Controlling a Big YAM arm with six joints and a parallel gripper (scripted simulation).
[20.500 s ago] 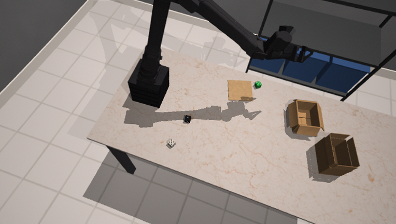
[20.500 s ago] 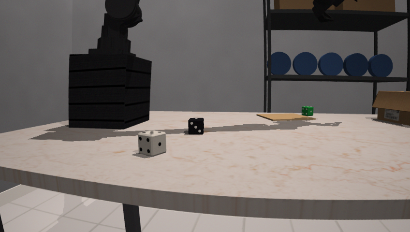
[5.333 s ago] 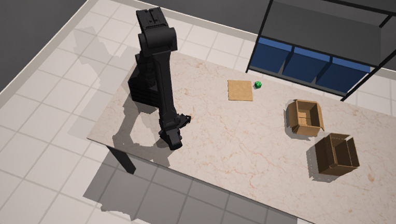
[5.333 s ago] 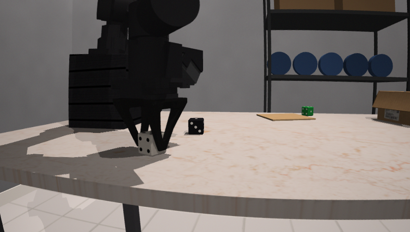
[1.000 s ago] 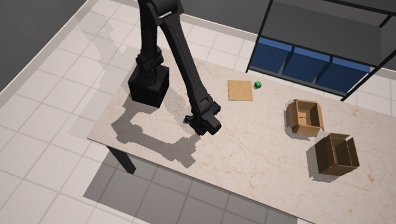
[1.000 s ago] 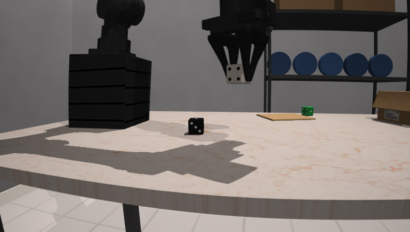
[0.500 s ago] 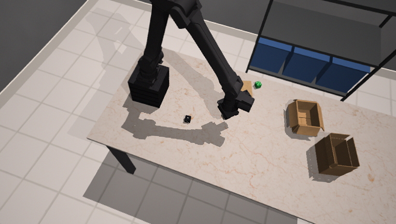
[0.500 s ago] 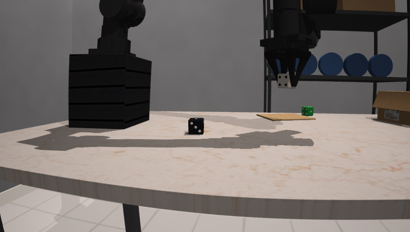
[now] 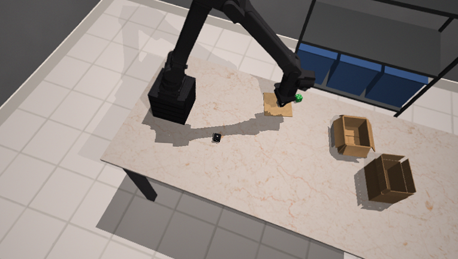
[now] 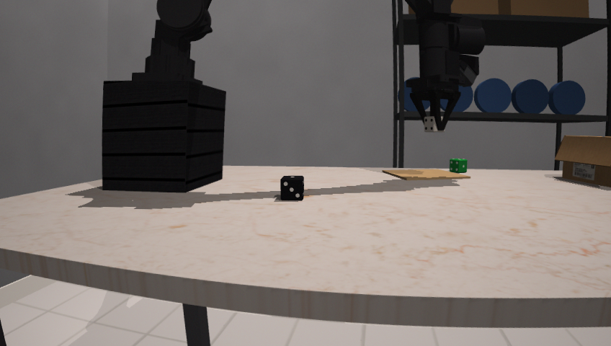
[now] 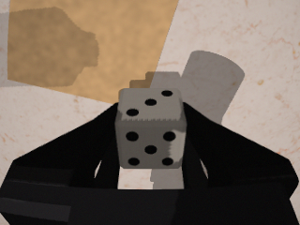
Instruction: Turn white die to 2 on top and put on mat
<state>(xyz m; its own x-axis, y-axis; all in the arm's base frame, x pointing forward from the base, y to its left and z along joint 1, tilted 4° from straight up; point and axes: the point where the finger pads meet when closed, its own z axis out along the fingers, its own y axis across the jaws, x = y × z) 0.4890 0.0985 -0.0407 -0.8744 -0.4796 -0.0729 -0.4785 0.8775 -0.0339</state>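
Note:
My gripper (image 9: 281, 104) (image 10: 435, 127) (image 11: 150, 112) is shut on the white die (image 10: 429, 123) (image 11: 150, 142) and holds it in the air, well above the table near the tan mat (image 9: 270, 111) (image 10: 447, 175) (image 11: 128, 37). In the wrist view the die shows five pips towards the camera and three on the adjoining face; the exterior view shows a four-pip side. A green die (image 9: 298, 98) (image 10: 458, 166) stands just beyond the mat's far right side; its top number is unclear. A black die (image 9: 216, 138) (image 10: 292, 189) sits flat on the table, one pip on top.
Two open cardboard boxes (image 9: 338, 134) (image 9: 375, 181) stand at the table's right; one also shows in the exterior view (image 10: 574, 155). The arm's black base (image 9: 171, 105) (image 10: 145, 141) stands at the left. A shelf rack (image 9: 375, 60) (image 10: 514, 117) is behind the table.

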